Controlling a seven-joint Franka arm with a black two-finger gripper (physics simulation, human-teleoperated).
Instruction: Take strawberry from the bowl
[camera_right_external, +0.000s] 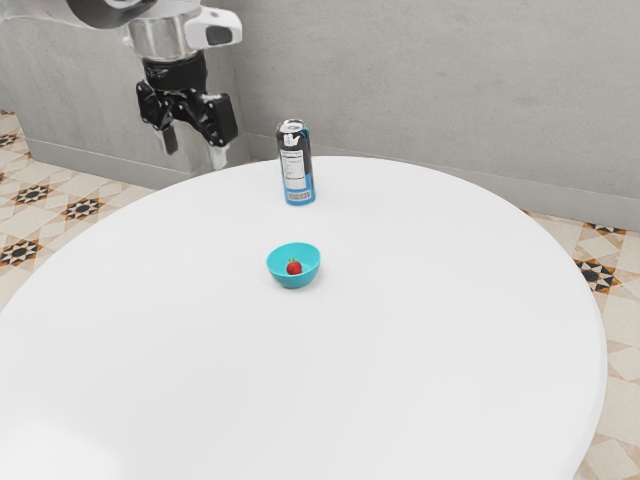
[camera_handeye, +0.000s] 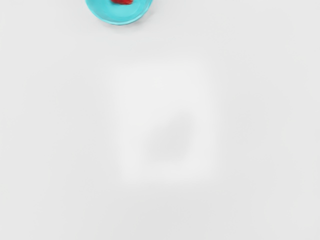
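From the exterior view's left, the gripper (camera_right_external: 195, 152) hangs high, seen against the wall (camera_right_external: 400, 85) beyond the rounded far edge of the table (camera_right_external: 430, 330). Its two fingers are spread, with nothing between them. The wrist view looks down on bare tabletop, the bowl off to one side of the hand, so the reach has yet to be lined up; going straight down from here would probably meet the table and miss the fruit

Next, well in from the table's edge, is the turquoise bowl (camera_right_external: 291, 281), and the strawberry (camera_right_external: 294, 268) sits inside it, low down. The bowl is small and leaves scant room for two fingers: a descent slightly off centre could land a fingertip on the rim and tip or push the bowl. The berry is small and rounded, so an uneven squeeze might roll it against the wall or pop it loose. Closing too wide could pinch the bowl's side as well and lift both

Almost in line with the bowl, closer to the far edge, the tall can (camera_right_external: 294, 165) stands upright. A low, sideways approach might clip it and knock it over, perhaps off that edge; coming across above its top should avoid this
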